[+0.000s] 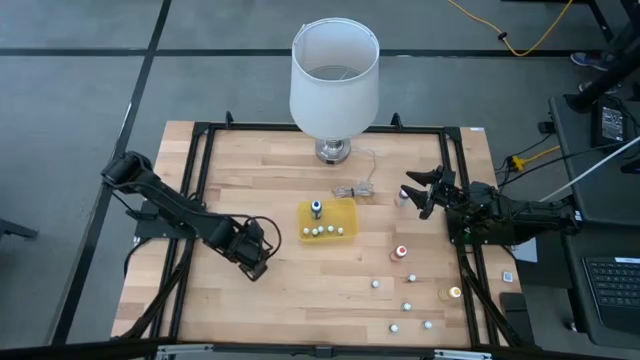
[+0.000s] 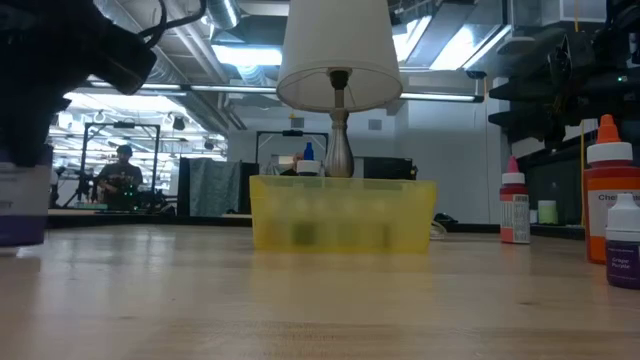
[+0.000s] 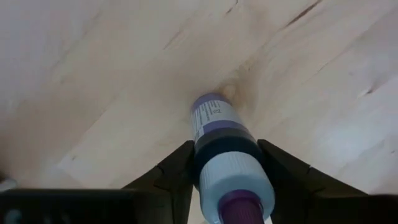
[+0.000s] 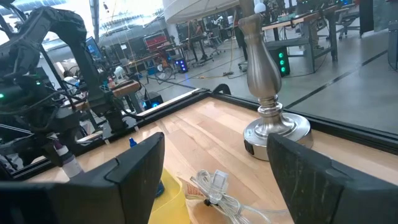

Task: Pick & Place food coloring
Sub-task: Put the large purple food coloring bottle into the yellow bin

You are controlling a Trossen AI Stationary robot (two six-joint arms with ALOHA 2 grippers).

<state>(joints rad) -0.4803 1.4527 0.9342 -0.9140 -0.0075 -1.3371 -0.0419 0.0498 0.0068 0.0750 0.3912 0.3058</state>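
A small food coloring bottle (image 3: 214,115) with a purple tip, white collar and dark contents is held upright just above the wooden table, left of the yellow tray (image 1: 345,212). My left gripper (image 3: 227,149) points straight down over it, shut on it; it also shows in the high view (image 1: 255,262). The low view shows this bottle (image 2: 20,205) at the far left under the dark gripper. Several bottles lie in the tray, one with a blue top (image 1: 316,208). More bottles (image 1: 400,253) stand on the table's right half. My right gripper (image 1: 420,192) waits open at the right, level above the table. My left gripper pinches the bottle's dark upper body (image 3: 208,149), just below the white collar, between its two fingers (image 3: 180,165). The fingers come from above, pointing down along the upright bottle. The bottle's base (image 3: 210,101) is just off the table.
A big white lampshade on a metal foot (image 1: 335,80) stands at the table's far middle. A clear cable with a plug (image 1: 355,190) lies between lamp and tray. Loose bottles, among them an orange-topped one (image 1: 454,293), are scattered near the right front.
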